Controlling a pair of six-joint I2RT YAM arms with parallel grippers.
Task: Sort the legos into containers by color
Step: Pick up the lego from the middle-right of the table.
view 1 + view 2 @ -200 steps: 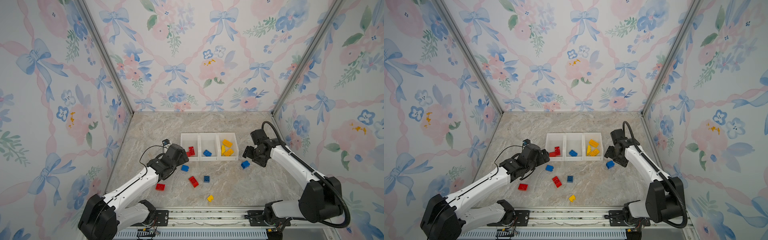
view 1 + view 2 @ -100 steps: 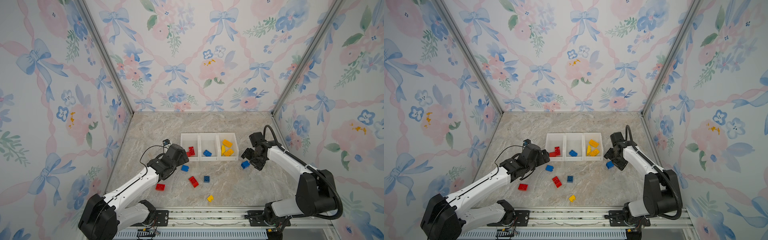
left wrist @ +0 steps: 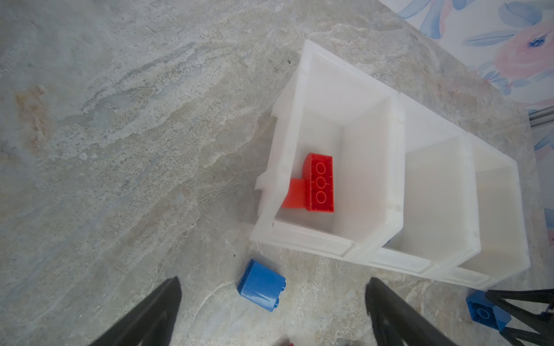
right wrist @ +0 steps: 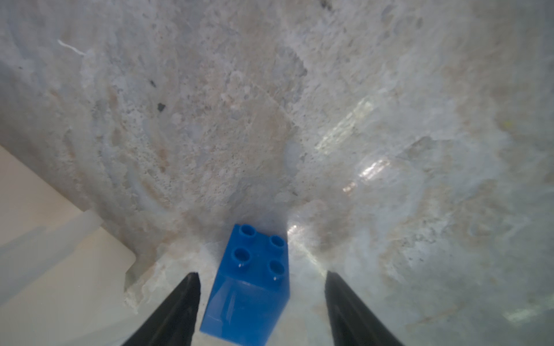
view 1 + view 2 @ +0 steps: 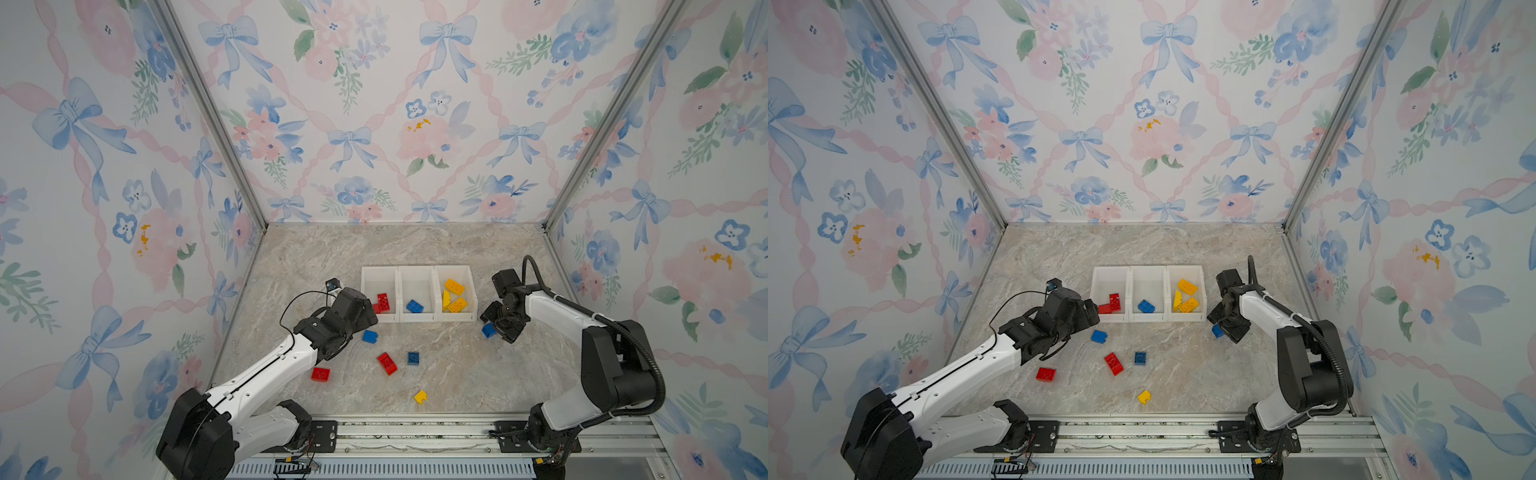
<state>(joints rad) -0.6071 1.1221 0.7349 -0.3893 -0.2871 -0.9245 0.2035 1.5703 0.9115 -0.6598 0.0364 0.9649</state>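
Blue square plastic brick (image 4: pixel 251 299) is lying beside the white plastic bins (image 5: pixel 417 318), off-centre between the right gripper's (image 4: pixel 260 273) parted jaws — risking twisting away on closure. Left gripper (image 3: pixel 272 279) is hanging open.

**Bench** (image 5: pixel 332 257): marbled grey and beige.
**Walls** (image 5: pixel 374 124): white, printed with pink ribbons, blue bows and pink flowers.
**Containers** (image 5: pixel 415 276): translucent white, holding red legos (image 5: pixel 383 302), a blue lego (image 5: pixel 414 306) and yellow legos (image 5: pixel 454 295).
**Black right gripper** (image 4: pixel 261 273): a blue four-stud brick (image 4: pixel 248 287) between its jaws.
**Black left gripper** (image 3: pixel 272 279): a blue brick (image 3: pixel 260 283) close by.
**Loose:** red brick (image 5: pixel 387 363), yellow brick (image 5: pixel 420 397).
**Arms** (image 5: pixel 270 365): white with black joints.
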